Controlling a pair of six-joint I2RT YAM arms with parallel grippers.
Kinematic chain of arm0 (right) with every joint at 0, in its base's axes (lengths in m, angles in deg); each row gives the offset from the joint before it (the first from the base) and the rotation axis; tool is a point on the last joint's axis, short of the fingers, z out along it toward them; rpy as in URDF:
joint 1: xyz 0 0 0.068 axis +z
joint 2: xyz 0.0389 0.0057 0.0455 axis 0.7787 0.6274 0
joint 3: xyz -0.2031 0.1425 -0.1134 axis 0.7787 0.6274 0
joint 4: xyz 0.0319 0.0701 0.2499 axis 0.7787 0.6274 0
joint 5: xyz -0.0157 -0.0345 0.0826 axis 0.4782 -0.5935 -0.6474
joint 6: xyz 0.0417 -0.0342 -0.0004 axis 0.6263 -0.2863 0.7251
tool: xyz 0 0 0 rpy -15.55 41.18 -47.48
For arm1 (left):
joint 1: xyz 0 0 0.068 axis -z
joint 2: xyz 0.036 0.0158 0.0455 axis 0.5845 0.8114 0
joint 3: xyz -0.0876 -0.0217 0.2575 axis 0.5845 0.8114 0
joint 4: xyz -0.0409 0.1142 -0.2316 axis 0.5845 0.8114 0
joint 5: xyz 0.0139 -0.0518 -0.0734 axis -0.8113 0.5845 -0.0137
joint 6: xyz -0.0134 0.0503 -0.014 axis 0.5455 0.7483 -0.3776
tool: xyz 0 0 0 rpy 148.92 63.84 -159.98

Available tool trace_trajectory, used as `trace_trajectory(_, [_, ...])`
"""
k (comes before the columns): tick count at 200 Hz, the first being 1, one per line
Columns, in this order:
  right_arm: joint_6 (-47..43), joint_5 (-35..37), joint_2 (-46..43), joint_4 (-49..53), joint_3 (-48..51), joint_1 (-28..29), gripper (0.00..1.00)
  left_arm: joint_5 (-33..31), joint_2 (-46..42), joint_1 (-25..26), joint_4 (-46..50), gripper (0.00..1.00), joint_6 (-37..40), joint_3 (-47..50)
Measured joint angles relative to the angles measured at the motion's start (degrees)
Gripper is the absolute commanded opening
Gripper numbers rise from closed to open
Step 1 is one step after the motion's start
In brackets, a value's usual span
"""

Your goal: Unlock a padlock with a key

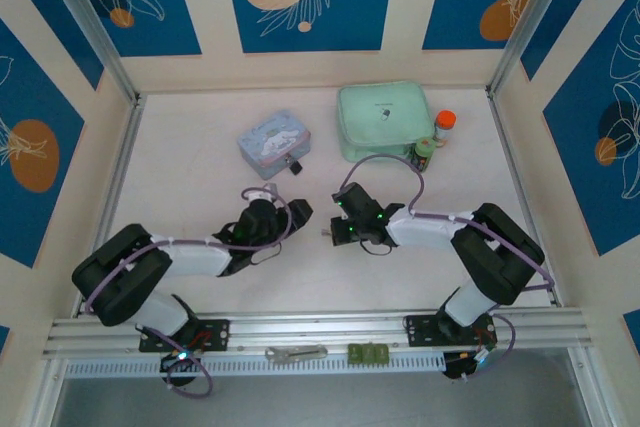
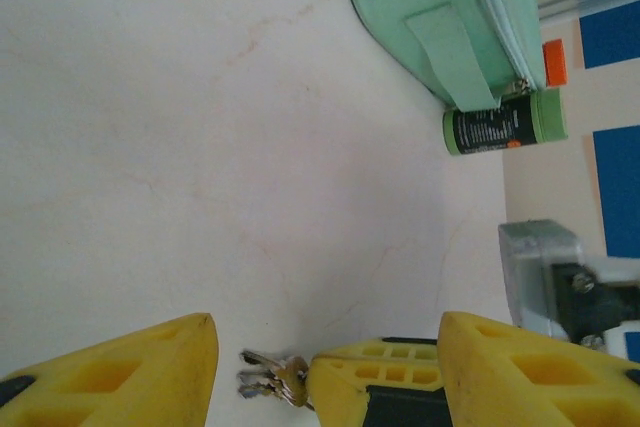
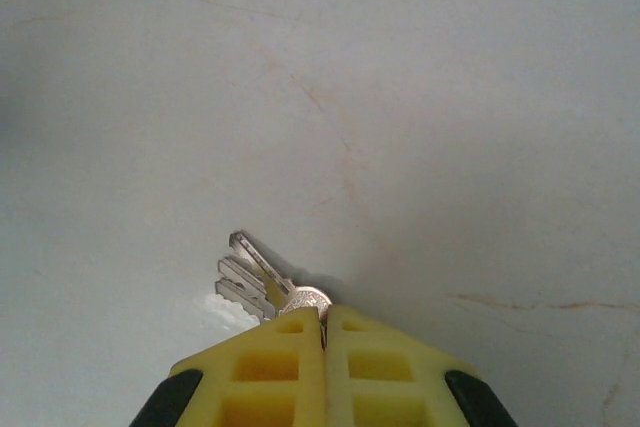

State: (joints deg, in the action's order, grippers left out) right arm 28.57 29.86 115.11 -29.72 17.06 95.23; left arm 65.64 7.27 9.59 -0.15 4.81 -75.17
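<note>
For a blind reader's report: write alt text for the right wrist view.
The right gripper, yellow plastic, is shut on the head of a small bunch of thin silvery metal keys, blades fanning toward the upper left. Beneath is a pale, faintly veined tabletop.

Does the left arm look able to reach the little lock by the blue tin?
Probably yes: the padlock sits by the tin, just past the open left gripper, with bare table between.

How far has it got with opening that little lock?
Done: the right gripper holds the key bunch by its head. In hand: the left gripper hangs open beside it, empty. Left: the padlock at the blue tin is untouched; the key must reach it and turn.
</note>
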Motion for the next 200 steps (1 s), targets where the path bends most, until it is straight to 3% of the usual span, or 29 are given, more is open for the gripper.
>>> trace_trajectory(95, [3.1,-2.49,-5.14,0.37,0.22,-3.26,0.0,1.05,5.49,2.45,-3.5,0.58,-3.56,-1.05])
trace_trajectory(125, [3.52,-1.2,-2.38,4.81,-2.75,-2.54,0.01,0.55,5.27,2.45,-3.23,0.59,-3.3,-1.6])
trace_trajectory(136, [3.85,-1.16,-1.07,6.14,-3.06,-2.05,0.07,0.17,4.66,2.45,-2.71,0.6,-3.13,-1.6])
trace_trajectory(150, [4.17,-0.96,-0.02,8.5,-3.08,-0.59,0.28,-0.39,3.3,2.45,-1.64,0.61,-2.89,-1.6])
trace_trajectory(168, [3.87,-0.85,0.37,11.58,-3.19,2.16,0.44,-1.46,1.11,2.45,0.09,0.61,-1.97,-1.6])
trace_trajectory(200, [3.52,0.59,-0.68,13.42,-3.41,3.48,0.53,-3.5,-2.34,2.45,3.37,0.62,0.0,-1.6])
